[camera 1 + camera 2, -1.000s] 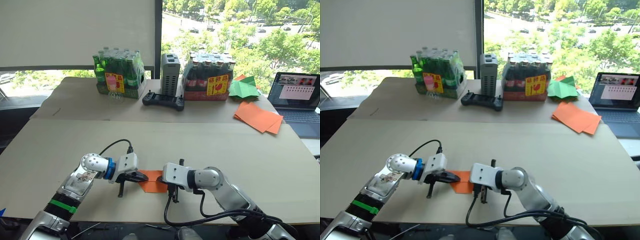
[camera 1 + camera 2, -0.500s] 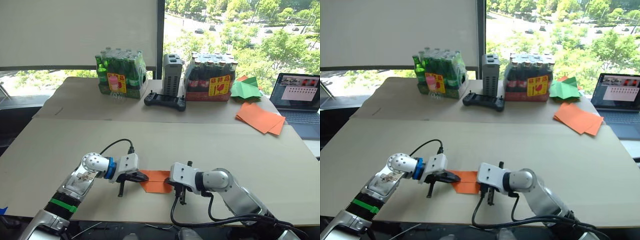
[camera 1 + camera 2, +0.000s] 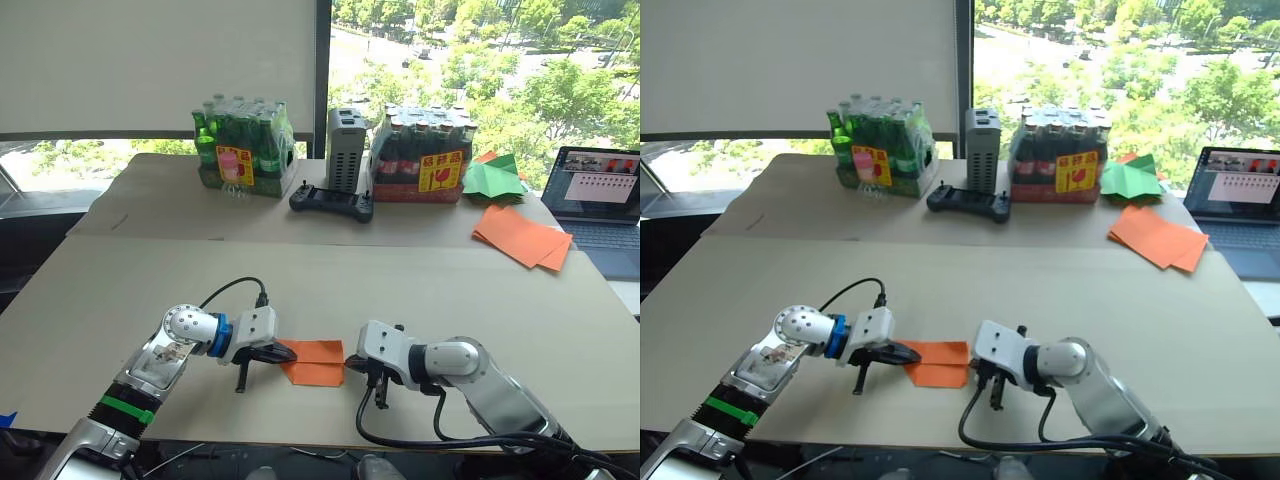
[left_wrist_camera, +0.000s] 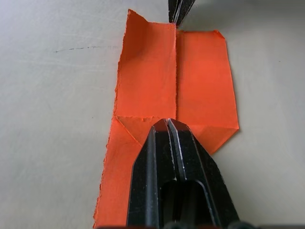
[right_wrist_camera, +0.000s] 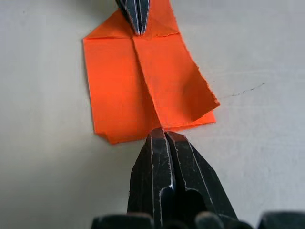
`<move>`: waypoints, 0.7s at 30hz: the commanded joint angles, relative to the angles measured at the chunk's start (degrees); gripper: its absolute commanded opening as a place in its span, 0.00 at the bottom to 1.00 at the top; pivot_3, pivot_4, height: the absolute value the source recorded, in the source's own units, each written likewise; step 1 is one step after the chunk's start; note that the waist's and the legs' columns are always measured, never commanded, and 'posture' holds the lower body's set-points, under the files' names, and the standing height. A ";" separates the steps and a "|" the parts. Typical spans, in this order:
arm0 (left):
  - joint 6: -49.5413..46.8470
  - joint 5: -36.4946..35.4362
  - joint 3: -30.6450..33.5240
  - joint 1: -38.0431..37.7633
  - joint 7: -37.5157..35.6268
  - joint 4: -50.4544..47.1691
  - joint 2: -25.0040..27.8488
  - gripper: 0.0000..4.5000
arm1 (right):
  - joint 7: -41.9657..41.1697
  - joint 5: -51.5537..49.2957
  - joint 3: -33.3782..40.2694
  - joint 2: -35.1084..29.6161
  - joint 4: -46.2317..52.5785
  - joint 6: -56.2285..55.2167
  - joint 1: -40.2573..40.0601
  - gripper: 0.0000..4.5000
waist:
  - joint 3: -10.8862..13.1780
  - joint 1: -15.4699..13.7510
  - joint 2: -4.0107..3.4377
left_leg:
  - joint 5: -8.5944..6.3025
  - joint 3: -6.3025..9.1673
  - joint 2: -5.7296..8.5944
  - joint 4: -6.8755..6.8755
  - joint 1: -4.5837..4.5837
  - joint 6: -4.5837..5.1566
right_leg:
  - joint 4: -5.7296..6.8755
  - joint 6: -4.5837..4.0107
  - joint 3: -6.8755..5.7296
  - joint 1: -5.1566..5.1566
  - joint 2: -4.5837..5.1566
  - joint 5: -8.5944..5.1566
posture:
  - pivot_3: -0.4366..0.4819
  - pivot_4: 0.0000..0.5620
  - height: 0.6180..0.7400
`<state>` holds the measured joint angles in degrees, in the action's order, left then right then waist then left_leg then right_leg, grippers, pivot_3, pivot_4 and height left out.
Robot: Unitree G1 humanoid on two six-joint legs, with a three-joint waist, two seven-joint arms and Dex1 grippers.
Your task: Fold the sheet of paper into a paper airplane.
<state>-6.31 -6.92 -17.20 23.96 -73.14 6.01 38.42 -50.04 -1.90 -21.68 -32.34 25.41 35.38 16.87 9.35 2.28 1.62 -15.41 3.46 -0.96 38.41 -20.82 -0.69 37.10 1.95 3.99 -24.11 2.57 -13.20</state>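
Pinning the sheet of paper [image 3: 312, 362] near the desk's [image 3: 400, 280] front edge, left gripper [image 4: 167, 123] jaws closed; right gripper [image 5: 162, 132], jaws closed, risks skidding it.

1. Large tan table [image 3: 420, 290] spans the foreground; a seam runs across it, with a second tan surface [image 3: 150, 200] butted behind.
2. Back edge of the far surface: shrink-wrapped pack of green bottles [image 3: 242, 150], grey upright box [image 3: 343, 150], pack of dark bottles with red label [image 3: 425, 155]. Black handheld controller [image 3: 331, 205] lies just in front of the grey box.
3. Far right: green paper shape [image 3: 492, 178], pile of flat orange sheets [image 3: 522, 236] near it, open laptop [image 3: 598, 195] at the edge.
4. Behind: white roller blind [image 3: 150, 60] drawn over the left window; dark frame post [image 3: 322, 60]; right pane shows sunlit trees [image 3: 520, 90] and a road. Bright daylight.
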 commanded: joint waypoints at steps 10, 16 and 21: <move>-1.46 1.49 -1.89 0.12 0.40 -0.55 -1.57 0.00 | 3.42 1.77 -2.86 2.69 -3.17 0.14 4.94 0.01 | 0.00 0.09 -0.01 | 0.00 0.01 0.00 0.00 -0.05 0.00 | -0.01 -0.06 -0.01 -0.04 0.01 0.04 | 0.48 0.27 0.94; -1.55 1.51 -1.78 0.01 0.30 -0.66 -1.41 0.00 | 1.57 1.40 0.33 -2.80 -3.15 -0.80 2.83 0.01 | 0.01 0.07 -0.01 | 0.00 0.00 0.00 0.00 -0.08 0.00 | -0.02 -0.05 -0.01 -0.06 0.00 0.03 | 0.48 0.27 0.94; -1.39 1.53 -1.87 0.11 0.17 -0.52 -1.44 0.00 | -1.73 -4.22 3.67 -4.39 2.10 -0.78 1.40 0.01 | 0.01 0.15 -0.01 | 0.00 0.02 -0.01 0.00 -0.09 0.00 | -0.02 -0.05 -0.01 -0.05 -0.01 0.03 | 0.48 0.27 0.94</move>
<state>-7.63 -6.64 -17.90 24.41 -72.78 5.40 36.88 -50.90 -3.83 -19.73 -36.93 23.94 35.22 17.92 9.36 2.43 1.61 -15.42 3.48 -0.96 38.41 -20.91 -0.69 37.08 1.90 3.97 -24.17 2.56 -13.17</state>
